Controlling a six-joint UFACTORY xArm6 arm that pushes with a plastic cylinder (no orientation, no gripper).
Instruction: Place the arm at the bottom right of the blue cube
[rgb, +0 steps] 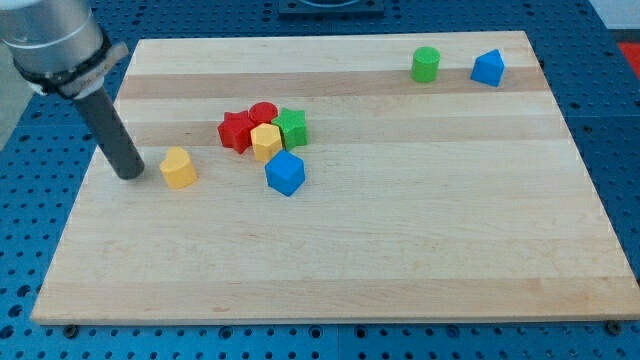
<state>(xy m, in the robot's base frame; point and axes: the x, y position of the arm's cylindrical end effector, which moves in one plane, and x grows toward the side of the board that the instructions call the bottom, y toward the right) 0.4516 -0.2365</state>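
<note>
Blue cube (285, 173), seemingly tilted, below cluster, my tip (130, 175) far left.

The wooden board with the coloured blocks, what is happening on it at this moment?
My tip rests on the wooden board near the view's left edge, just left of a yellow block and touching nothing. The blue cube sits farther right, below a cluster of red, yellow and green blocks. The spot at its bottom right is not yet reached.
</note>
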